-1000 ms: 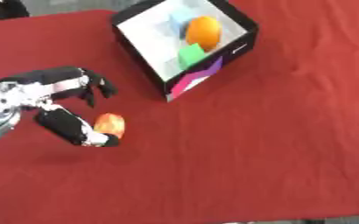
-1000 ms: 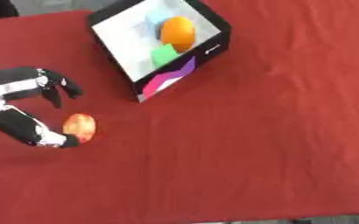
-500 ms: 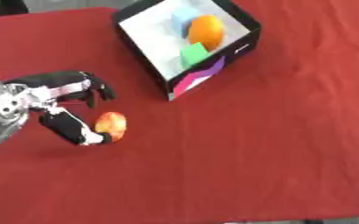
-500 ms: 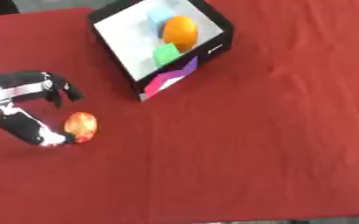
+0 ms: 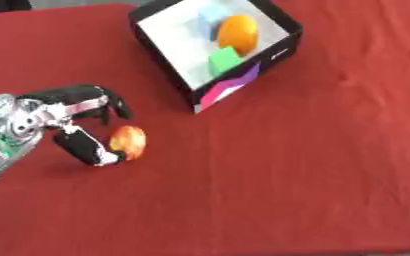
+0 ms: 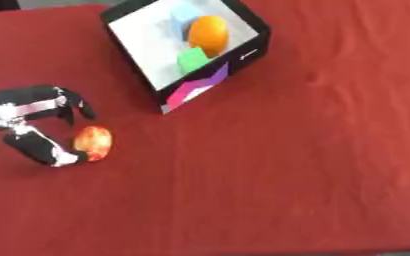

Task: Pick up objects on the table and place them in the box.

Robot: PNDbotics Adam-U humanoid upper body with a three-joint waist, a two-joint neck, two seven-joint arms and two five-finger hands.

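Note:
An orange-red round fruit (image 5: pixel 128 141) lies on the red tablecloth at the left. My left hand (image 5: pixel 73 107) reaches in from the left edge and brackets it: the thumb (image 5: pixel 88 149) touches the fruit's lower left side, while the fingers (image 5: pixel 108 100) hang bent above it with a gap between. The hand is open, not closed on the fruit. The black box (image 5: pixel 281 46) with a white inside stands at the top centre, its opening facing up. It holds an orange (image 5: pixel 237 33), a green cube (image 5: pixel 224 61) and a pale blue thing (image 5: pixel 213 12). My right hand shows in neither view.
The red cloth (image 5: pixel 313 165) covers the whole table. A pink and purple pattern (image 5: pixel 226 89) marks the box's near wall. A dark object (image 5: pixel 3 5) sits at the far top left corner.
The fruit has stayed where it was. My left hand has shifted only slightly around it, with the thumb still at the fruit's side.

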